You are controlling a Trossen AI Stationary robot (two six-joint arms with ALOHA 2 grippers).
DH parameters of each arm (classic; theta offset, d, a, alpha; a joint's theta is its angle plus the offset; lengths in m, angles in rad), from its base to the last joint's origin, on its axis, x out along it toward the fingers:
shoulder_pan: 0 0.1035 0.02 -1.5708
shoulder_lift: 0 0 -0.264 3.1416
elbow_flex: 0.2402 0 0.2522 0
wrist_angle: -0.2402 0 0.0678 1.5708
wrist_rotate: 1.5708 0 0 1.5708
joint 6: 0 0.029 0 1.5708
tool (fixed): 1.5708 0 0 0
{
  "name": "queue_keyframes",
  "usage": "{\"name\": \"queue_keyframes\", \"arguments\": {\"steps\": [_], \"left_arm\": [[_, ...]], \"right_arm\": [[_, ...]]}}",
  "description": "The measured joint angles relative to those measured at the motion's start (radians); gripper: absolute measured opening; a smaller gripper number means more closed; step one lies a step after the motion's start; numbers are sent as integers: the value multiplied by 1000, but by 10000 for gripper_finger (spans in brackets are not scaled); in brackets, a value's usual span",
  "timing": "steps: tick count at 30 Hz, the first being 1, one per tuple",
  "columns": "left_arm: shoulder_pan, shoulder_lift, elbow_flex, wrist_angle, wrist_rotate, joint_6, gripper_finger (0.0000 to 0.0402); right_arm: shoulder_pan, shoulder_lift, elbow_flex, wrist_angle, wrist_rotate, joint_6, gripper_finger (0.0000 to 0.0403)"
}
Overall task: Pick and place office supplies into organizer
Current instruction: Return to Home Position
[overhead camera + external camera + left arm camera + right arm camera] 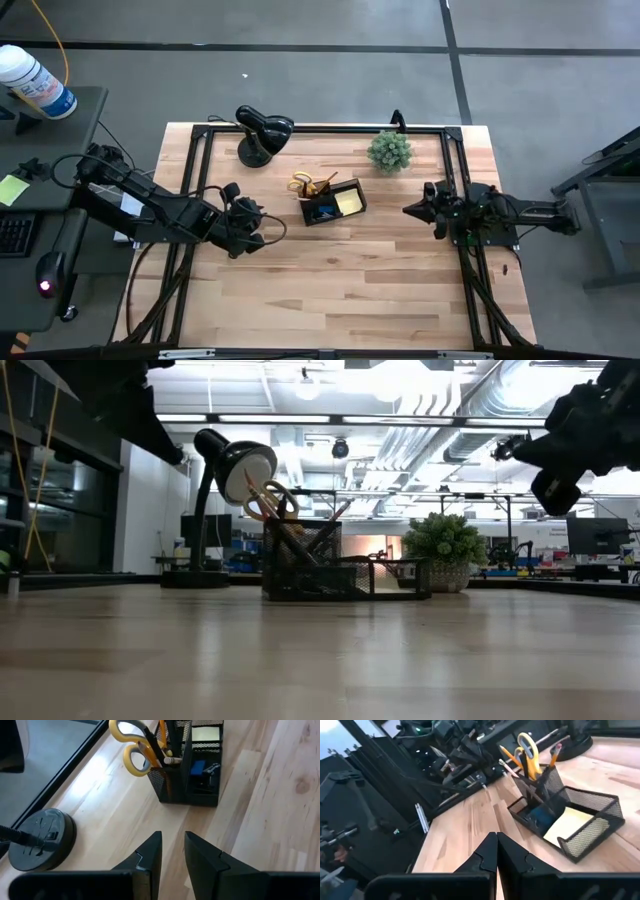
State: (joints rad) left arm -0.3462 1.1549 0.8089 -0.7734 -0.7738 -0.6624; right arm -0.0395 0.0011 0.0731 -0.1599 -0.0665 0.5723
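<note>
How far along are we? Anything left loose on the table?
Looks done: scissors, pencils, sticky pad and blue eraser all sit in the organizer. In hand: nothing; the left pincer is open and empty, the right pincer shut and empty, both clear of the organizer. Left: no loose supplies show on the table, so probably only homing the arms.
</note>
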Motion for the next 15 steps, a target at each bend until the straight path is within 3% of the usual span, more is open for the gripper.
{"name": "queue_keyframes", "arguments": {"steps": [15], "left_arm": [[0, 0, 0, 47, 32, 1, 71]], "right_arm": [[0, 4, 0, -8, 84, -231, 0]]}}
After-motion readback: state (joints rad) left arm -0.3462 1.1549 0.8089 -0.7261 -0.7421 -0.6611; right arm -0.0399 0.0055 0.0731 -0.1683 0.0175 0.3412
